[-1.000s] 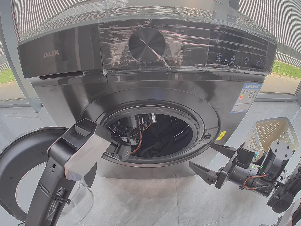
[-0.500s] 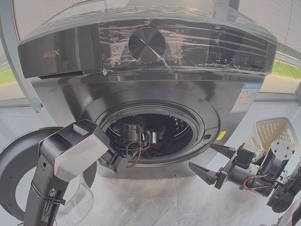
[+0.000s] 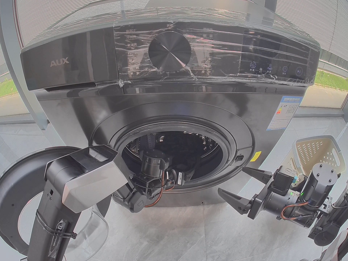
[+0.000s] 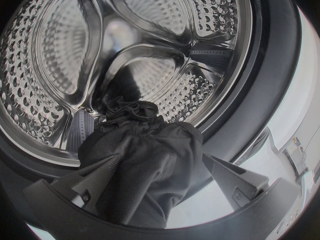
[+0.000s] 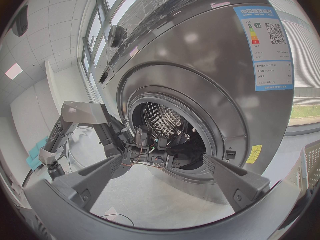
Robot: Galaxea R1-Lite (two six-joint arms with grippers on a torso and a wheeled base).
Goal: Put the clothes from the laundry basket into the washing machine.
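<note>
The washing machine (image 3: 174,102) stands in front of me, its drum (image 4: 140,50) open. A black garment (image 4: 146,160) lies at the drum's mouth, spilling over the lower door seal. My left gripper (image 4: 161,157) is open at the mouth, its fingers wide apart on either side of the garment; it also shows at the opening as left gripper (image 3: 185,174) and left gripper (image 5: 180,154). My right gripper (image 3: 232,181) hangs open and bare in front of the machine's lower right. Behind it stands the pale laundry basket (image 3: 319,151); its contents are hidden.
The machine's round glass door (image 3: 21,185) is swung open at the lower left, beside my left arm. Grey tiled floor (image 3: 188,232) lies in front of the machine. Windows (image 3: 326,15) run behind it.
My left arm has drawn back and down from inside the drum to its mouth. The right arm has stayed where it was.
</note>
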